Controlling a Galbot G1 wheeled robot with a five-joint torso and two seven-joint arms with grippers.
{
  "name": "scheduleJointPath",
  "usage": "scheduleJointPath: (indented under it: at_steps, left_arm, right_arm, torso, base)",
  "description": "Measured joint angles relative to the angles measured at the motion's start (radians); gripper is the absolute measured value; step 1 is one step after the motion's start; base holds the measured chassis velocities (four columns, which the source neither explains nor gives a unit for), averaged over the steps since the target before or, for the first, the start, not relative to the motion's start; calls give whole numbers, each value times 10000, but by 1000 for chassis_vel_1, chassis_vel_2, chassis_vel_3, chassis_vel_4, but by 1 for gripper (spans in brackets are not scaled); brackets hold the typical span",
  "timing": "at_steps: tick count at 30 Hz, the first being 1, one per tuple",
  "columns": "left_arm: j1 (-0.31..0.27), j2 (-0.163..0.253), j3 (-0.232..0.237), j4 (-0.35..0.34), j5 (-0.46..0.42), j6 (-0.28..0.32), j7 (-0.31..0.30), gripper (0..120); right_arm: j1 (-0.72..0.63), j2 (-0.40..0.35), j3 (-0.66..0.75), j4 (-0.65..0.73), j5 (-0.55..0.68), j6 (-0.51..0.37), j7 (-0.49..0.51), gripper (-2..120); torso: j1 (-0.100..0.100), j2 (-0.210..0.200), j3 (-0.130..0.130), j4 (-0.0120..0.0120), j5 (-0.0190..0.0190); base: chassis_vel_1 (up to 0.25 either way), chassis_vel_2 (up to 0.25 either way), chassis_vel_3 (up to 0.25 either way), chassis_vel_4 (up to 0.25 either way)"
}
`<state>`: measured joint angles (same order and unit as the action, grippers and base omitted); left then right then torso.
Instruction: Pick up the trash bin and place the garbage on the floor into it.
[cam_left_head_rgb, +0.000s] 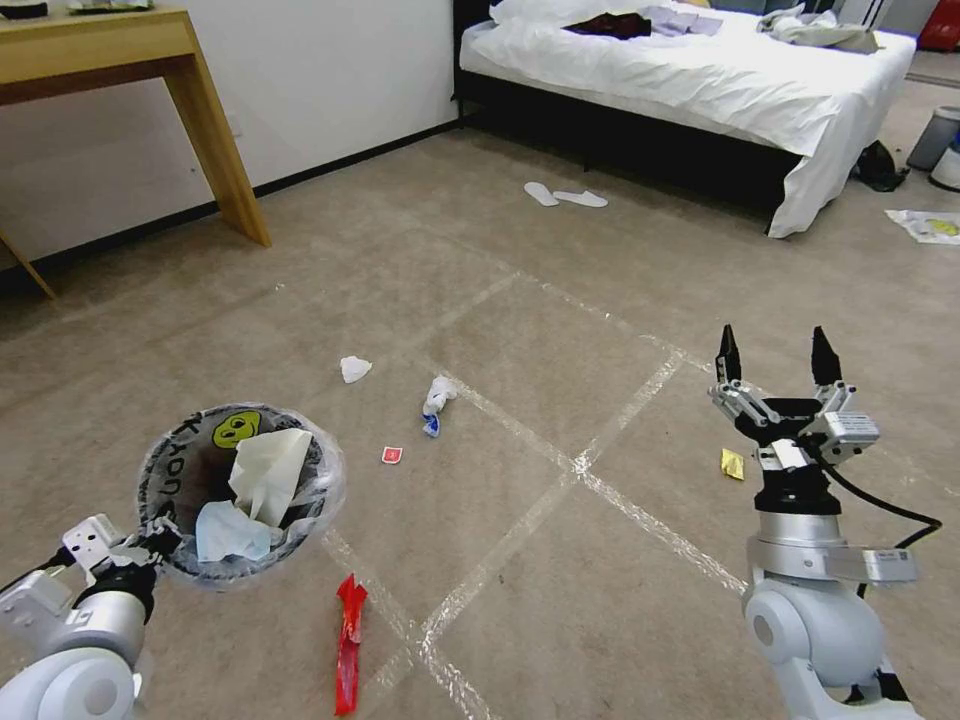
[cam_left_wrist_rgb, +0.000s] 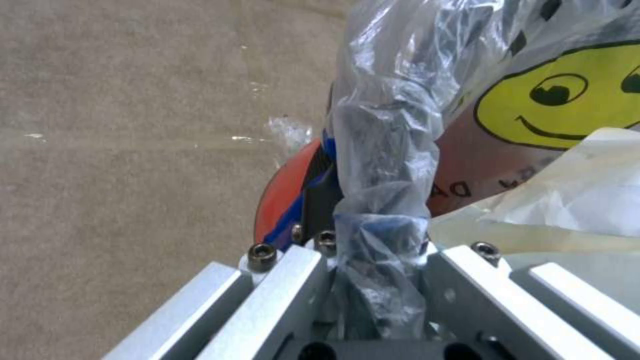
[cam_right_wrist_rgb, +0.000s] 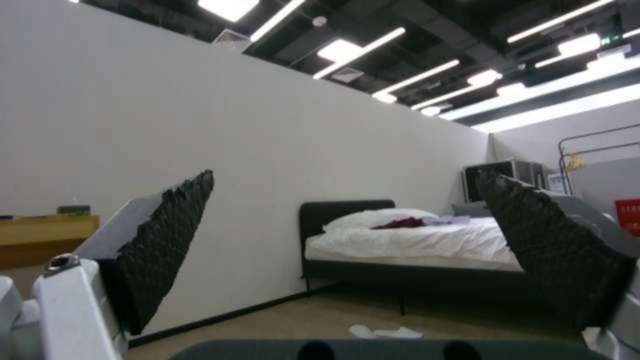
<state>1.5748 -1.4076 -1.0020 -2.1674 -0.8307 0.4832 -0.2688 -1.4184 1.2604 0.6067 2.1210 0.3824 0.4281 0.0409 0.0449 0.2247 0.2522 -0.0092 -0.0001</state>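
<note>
At eight o'clock from my head camera, my left gripper (cam_left_head_rgb: 160, 545) is clamped on the rim of the trash bin (cam_left_head_rgb: 240, 490), holding it above the floor (cam_left_head_rgb: 560, 330) with tissues inside. At four o'clock my right gripper (cam_left_head_rgb: 775, 362) is raised, fingers spread wide, empty. A red wrapper (cam_left_head_rgb: 348, 643) lies at six o'clock.

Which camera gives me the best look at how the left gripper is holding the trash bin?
The left wrist view: the left gripper is clamped on the liner-wrapped rim of the trash bin, seen up close. The head view shows the whole bin held above the floor, the grip itself small. The right wrist view faces the bed.
</note>
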Motion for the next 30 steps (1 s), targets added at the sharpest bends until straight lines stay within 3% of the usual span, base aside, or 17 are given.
scheduleJointPath:
  at_steps: [16, 30]
  left_arm:
    - [-44, -44, -12, 219, 74, -9, -1, 0]
    - [-60, -52, -169, 209, 84, -17, -32, 0]
  right_arm:
    - [118, -58, -192, -261, -9, -81, 17, 100]
    - [308, -302, -460, -567, 145, -278, 92, 100]
  torso:
    - [-1, 0, 0, 0, 0]
    - [-1, 0, 0, 0, 1]
  base:
    - [-8, 10, 11, -8]
    - [-66, 63, 58, -69]
